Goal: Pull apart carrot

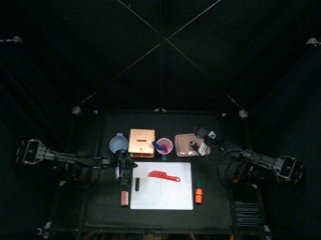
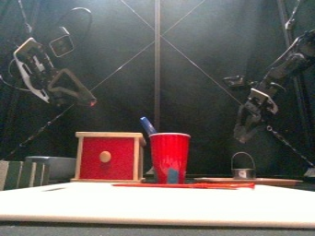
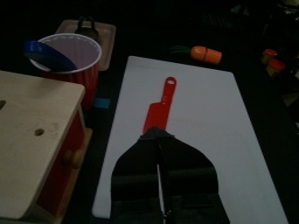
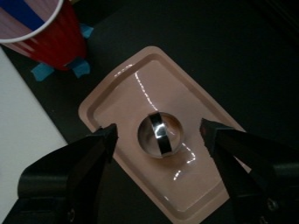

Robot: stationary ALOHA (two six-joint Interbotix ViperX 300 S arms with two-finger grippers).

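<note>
Setting: a small black table (image 1: 100,187) enclosed by black curtains, matte and dark throughout.

Item 1, the carrot (image 1: 197,195): a short, stubby, bright-orange stick, smooth and plastic-looking. It is seen lying on the bare tabletop just beside the white board's edge nearest the right arm, apart from both grippers. In the left wrist view it appears as a rounded orange piece (image 3: 207,53) past the board's far corner.

Item 2, white board (image 1: 160,197): flat, rectangular, matte, with rounded corners; laid at the table's middle.

Item 3, flat red piece (image 1: 162,175): long, thin, glossy, with a small hole at one end; laid on the board.

Item 4, darker reddish stick (image 1: 123,197): slim; laid on the table beside the board's opposite edge.

Item 5, red cup (image 2: 169,158): tapered, shiny plastic, white inside, with a blue object standing in it.

Item 6, wooden box (image 2: 110,155): pale wood top, red front panel, round knob.

Item 7, pinkish tray (image 4: 140,96): glossy, rounded corners, a dark metallic ring-shaped object resting on it.

Left gripper (image 3: 162,188): jaws pressed together, nothing between them, held above the board's near end.

Right gripper (image 4: 159,166): jaws spread wide, empty, poised above the tray.
</note>
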